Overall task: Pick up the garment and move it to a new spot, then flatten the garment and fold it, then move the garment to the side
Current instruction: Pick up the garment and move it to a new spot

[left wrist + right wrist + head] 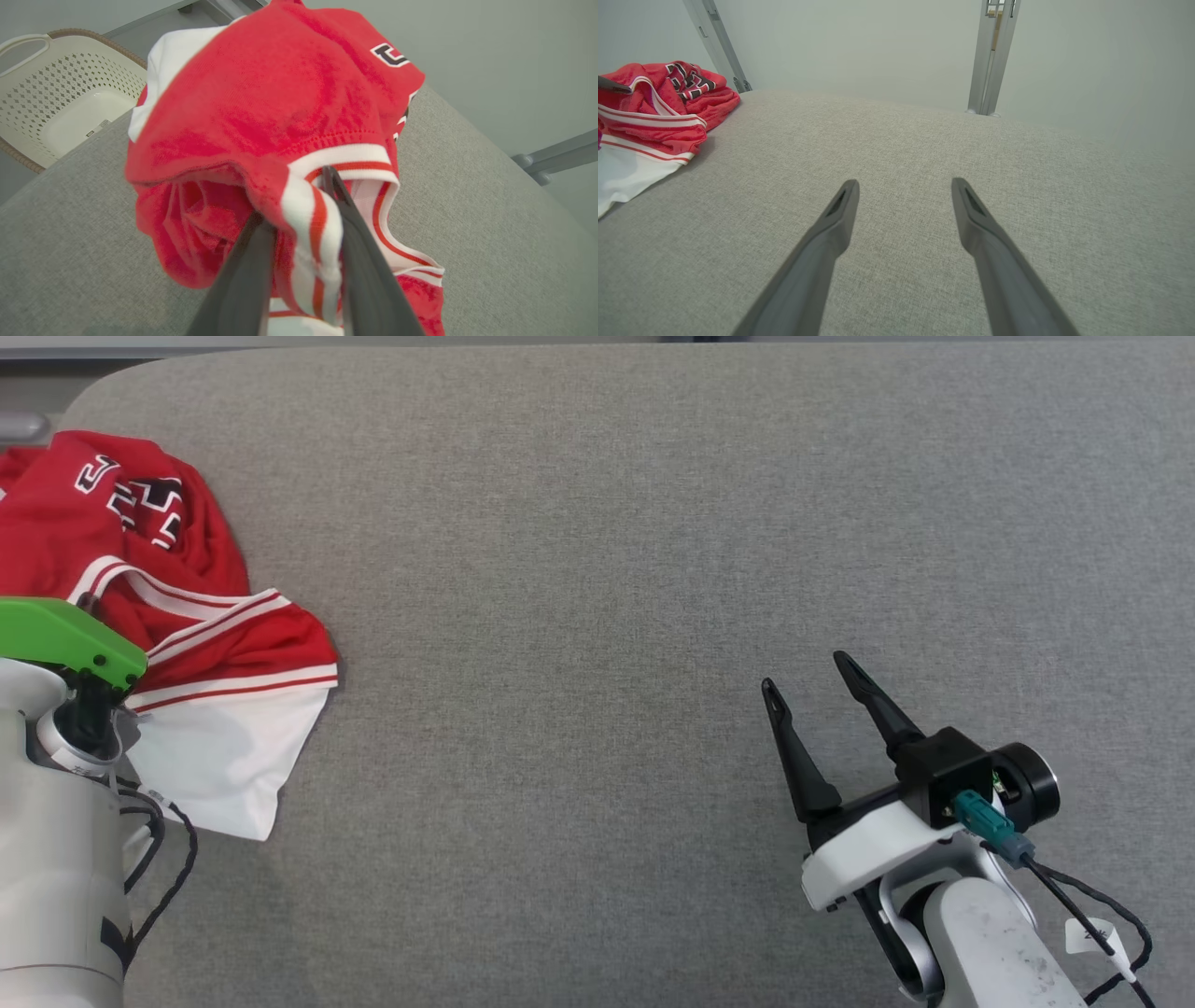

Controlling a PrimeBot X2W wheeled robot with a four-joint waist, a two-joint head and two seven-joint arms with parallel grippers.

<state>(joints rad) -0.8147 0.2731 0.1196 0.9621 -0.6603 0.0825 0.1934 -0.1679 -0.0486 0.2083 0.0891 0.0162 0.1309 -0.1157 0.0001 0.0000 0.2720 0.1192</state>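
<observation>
Grey worktop [597, 569] carries the red-and-white garment [187, 616], bunched at nine o'clock. Left pincer [294, 196] pinches its striped hem, evidently to lift it for relocation. Right pincer [804, 670] stands spread at four o'clock, well apart.

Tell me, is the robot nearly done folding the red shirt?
Just starting. Nothing looks done: the jersey lies crumpled at the left edge of the table. The left claw pinches its striped fold; the right claw hangs open. Moving, flattening, folding remain.

Grey fabric surface [597, 569]; pale wall [859, 46]; 2 metal posts [994, 56]; cream basket [56, 93], perhaps floor-standing.
</observation>
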